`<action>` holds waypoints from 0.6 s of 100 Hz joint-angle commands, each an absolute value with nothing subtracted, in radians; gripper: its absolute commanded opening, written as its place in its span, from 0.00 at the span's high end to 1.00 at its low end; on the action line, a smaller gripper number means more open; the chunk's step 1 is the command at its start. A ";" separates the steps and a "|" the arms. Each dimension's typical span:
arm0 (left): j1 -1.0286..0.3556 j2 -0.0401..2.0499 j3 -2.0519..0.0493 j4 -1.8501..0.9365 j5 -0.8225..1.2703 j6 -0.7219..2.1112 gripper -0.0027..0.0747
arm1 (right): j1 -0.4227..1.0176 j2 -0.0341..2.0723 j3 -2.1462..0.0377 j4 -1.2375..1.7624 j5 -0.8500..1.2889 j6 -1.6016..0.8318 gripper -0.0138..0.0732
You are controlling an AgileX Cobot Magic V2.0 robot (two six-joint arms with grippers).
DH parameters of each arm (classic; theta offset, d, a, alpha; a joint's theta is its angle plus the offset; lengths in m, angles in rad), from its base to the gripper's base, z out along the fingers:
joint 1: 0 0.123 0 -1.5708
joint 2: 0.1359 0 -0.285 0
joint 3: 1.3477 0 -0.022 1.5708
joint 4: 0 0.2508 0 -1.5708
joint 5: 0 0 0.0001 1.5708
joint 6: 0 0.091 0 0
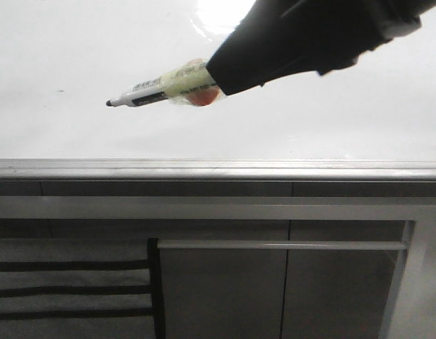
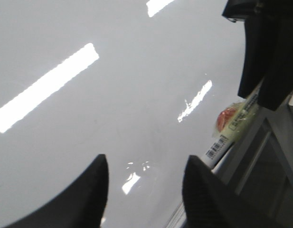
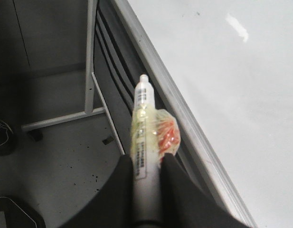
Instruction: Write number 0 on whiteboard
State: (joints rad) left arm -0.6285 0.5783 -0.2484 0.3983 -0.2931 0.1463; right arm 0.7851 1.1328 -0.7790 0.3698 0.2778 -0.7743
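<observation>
— What does the right gripper point(image 3: 145, 173) hold?
— A marker pen point(image 1: 160, 90), clamped between its fingers, tape-wrapped, its dark tip poised over the whiteboard point(image 1: 62, 49) near the grey edge strip point(image 1: 203, 168).
— And the left gripper point(image 2: 145, 190)?
— Its fingers stand apart, holding nothing, above the glossy board. No drawn loop can be seen.

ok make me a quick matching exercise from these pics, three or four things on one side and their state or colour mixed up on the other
Things:
1. marker pen
2. whiteboard
3. left gripper
4. cabinet panels

States:
A. jaws apart, holding nothing
B. dark grey, below the metal edge strip
C. clamped in the right gripper, black tip bare
D. glossy white, no number 0 drawn on it

Pairs: 1-C, 2-D, 3-A, 4-B
</observation>
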 commanded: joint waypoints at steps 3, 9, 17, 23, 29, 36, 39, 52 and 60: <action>-0.636 0.465 -0.271 0.314 -0.200 0.134 0.90 | 0.779 1.107 -0.807 0.368 0.223 -0.777 0.93; -0.636 0.412 -0.271 0.243 -0.167 0.134 0.99 | 0.779 1.109 -0.807 0.368 0.224 -0.777 0.93; -0.636 0.363 -0.271 0.174 -0.167 0.134 0.99 | 0.779 1.109 -0.807 0.368 0.224 -0.777 0.93; -0.636 0.348 -0.271 0.174 -0.167 0.134 0.99 | 0.779 1.109 -0.807 0.368 0.224 -0.777 0.93; -0.636 0.346 -0.271 0.171 -0.153 0.134 0.99 | 0.779 1.111 -0.807 0.368 0.224 -0.777 0.93; -0.636 0.346 -0.271 0.106 -0.127 0.134 0.99 | 0.779 1.114 -0.807 0.368 0.214 -0.777 0.93; -0.636 0.346 -0.271 0.064 -0.122 0.134 0.99 | 0.779 1.114 -0.807 0.368 0.209 -0.777 0.93; -0.634 0.346 -0.271 0.000 -0.131 0.134 0.99 | 0.779 1.117 -0.807 0.370 0.210 -0.777 0.93; -0.634 0.346 -0.271 0.000 -0.132 0.136 0.99 | 0.781 1.121 -0.807 0.370 0.210 -0.777 0.93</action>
State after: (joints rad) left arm -0.6285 0.3412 -0.2435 0.0270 -0.0562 0.1454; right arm 0.7851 1.1330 -0.7767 0.3698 0.2816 -0.7743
